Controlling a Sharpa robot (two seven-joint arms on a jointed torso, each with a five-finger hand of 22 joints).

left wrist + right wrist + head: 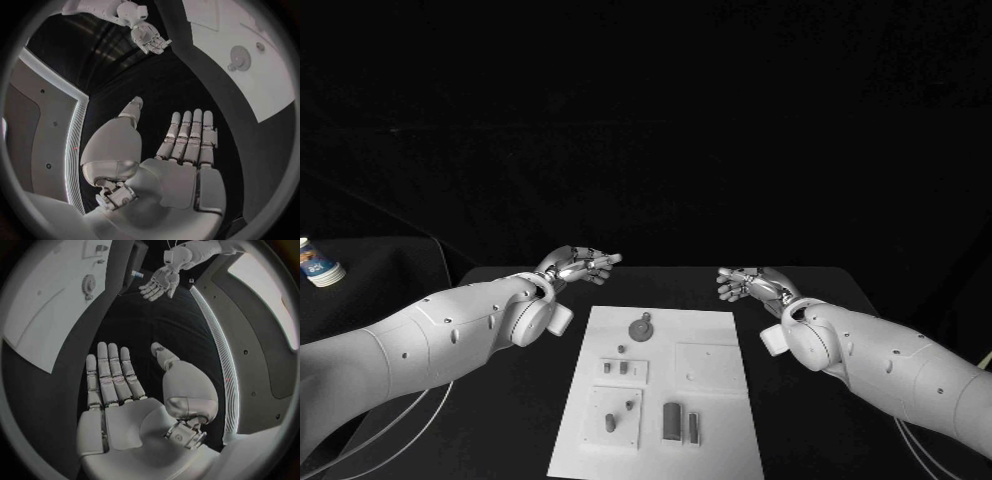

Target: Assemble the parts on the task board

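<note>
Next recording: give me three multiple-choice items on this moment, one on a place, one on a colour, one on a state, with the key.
1. Where does the round grey part lie on the white rectangular task board?
A. near its far edge
B. at its near edge
C. off it, on the black table

2. What colour is the table?
A. white
B. black
C. blue

3. What is the silver left hand doing?
A. pinching a part
B. pressing on the board
C. holding nothing, fingers apart

Key: 1 A, the head view shows the part by the board's far end. 2 B, bare black surface surrounds the board. 3 C, the left wrist view shows an empty palm and straight fingers.
</note>
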